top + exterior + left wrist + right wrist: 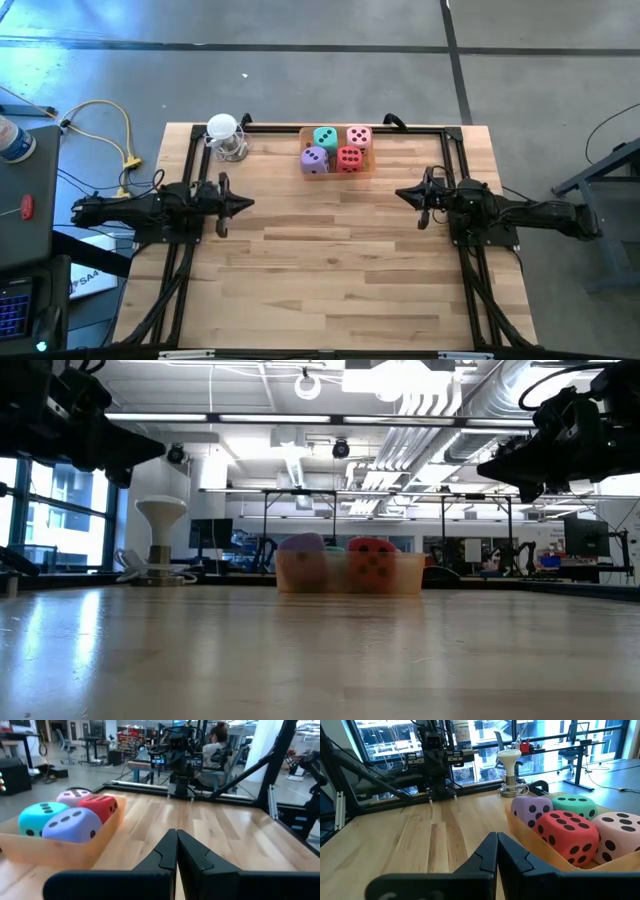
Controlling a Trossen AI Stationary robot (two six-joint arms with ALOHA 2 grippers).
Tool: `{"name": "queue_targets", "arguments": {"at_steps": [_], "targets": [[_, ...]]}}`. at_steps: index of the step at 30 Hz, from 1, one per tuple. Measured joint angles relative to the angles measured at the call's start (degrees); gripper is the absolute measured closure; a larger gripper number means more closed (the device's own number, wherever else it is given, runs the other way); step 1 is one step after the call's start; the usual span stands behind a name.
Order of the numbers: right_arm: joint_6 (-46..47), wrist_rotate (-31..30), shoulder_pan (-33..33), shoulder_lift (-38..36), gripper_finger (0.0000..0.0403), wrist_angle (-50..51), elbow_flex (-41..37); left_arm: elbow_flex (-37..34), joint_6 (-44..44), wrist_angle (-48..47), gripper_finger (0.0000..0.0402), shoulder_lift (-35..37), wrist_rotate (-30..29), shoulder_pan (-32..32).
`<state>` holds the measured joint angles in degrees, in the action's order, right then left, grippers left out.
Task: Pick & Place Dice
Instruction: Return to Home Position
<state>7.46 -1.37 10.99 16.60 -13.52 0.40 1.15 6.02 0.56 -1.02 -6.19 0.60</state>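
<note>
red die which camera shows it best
The right wrist view: the red die sits close, two pip faces plain above the rim of the orange bin. High view: its top face and part of its front side. Low view: seen through the bin wall. Left wrist view: partly behind the purple die.

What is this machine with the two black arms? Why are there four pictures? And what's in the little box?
It is a robot with two dark arms working at a wooden table. One picture looks down from above. One looks level across the tabletop. The other two come from cameras on the arms' wrists.

Each arm ends in a pinching tool. The left tool and the right tool hover above the table, one at each side. Both are shut and hold nothing.

The box is an orange tray near one edge of the table. Four soft dice sit in it: a teal die, a pink die, a purple die and a red die. A white stand stands a little apart from the tray.
</note>
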Motion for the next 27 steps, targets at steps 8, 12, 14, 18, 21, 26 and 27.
{"name": "queue_targets", "arguments": {"at_steps": [8, 12, 14, 18, 21, 26, 27], "targets": [[0.0, 0.0, 0.0, 0.2, 0.0401, 0.0, 0.0, -0.3, -3.0, 0.3, 0.0401, -2.1, 0.4, 0.0], [0.0, 0.0, 0.0, 0.2, 0.0401, 0.0, 0.0, -0.4, -4.6, 0.2, 0.0401, -3.6, 0.2, 0.0], [0.0, 0.0, 0.0, 0.2, 0.0401, 0.0, 0.0, -0.4, -4.7, 0.3, 0.0401, -4.0, 0.1, 0.0], [0.0, 0.0, 0.0, 0.2, 0.0401, 0.0, -0.1, -0.4, -4.3, 0.3, 0.0401, -4.1, 0.1, 0.0], [0.0, 0.0, 0.0, 0.2, 0.0401, 0.0, -0.1, -0.5, -4.2, 0.3, 0.0401, -4.1, 0.1, 0.0], [0.0, 0.0, 0.0, 0.2, 0.0401, 0.0, -0.1, -0.5, 2.8, 0.3, 0.0401, -4.1, 0.1, 0.0], [0.0, 0.0, 0.0, 0.2, 0.0401, 0.0, -0.1, -0.5, 4.4, 0.3, 0.0401, -4.1, 0.1, 0.0]]}}
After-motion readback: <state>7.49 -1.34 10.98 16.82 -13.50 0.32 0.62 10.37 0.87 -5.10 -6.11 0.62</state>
